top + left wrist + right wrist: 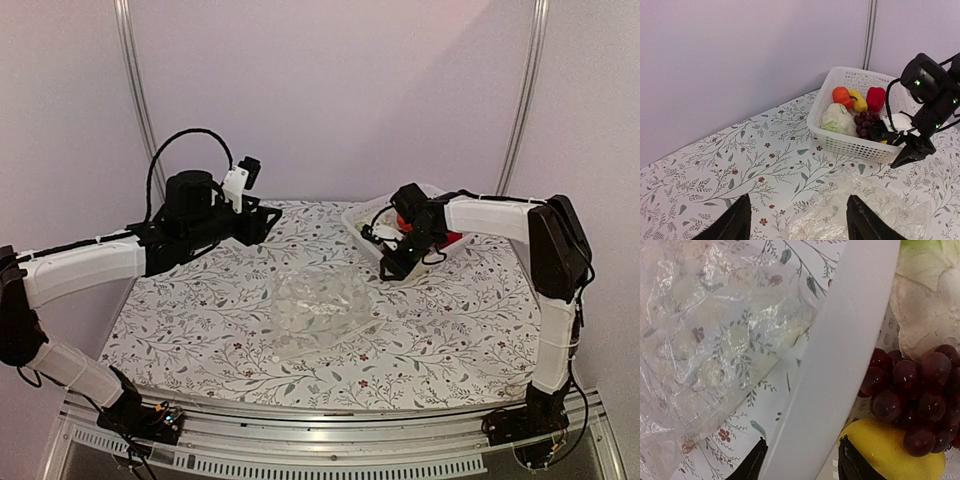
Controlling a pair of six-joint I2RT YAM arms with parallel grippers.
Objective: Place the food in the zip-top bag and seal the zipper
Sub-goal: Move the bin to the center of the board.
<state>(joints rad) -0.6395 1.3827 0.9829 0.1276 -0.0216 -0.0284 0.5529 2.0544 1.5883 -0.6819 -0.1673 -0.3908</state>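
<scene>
The clear zip-top bag (315, 310) lies crumpled and flat mid-table; its zipper cannot be made out. The food sits in a white slotted basket (352, 222): orange pumpkin (841, 96), yellow piece (858, 100), red pepper (875, 98), pale green cabbage and dark grape bunch (865, 124). My right gripper (802, 440) straddles the basket's near rim (840, 355), one finger outside and one inside against a yellow piece (890, 450), part open around the rim. My left gripper (262, 222) hangs open above the table behind the bag (865, 210), holding nothing.
The basket stands at the back right, close to the wall and a vertical metal rail (522, 90). The table carries a floral-print cloth (200, 320). The bag lies just left of the basket's near rim in the right wrist view.
</scene>
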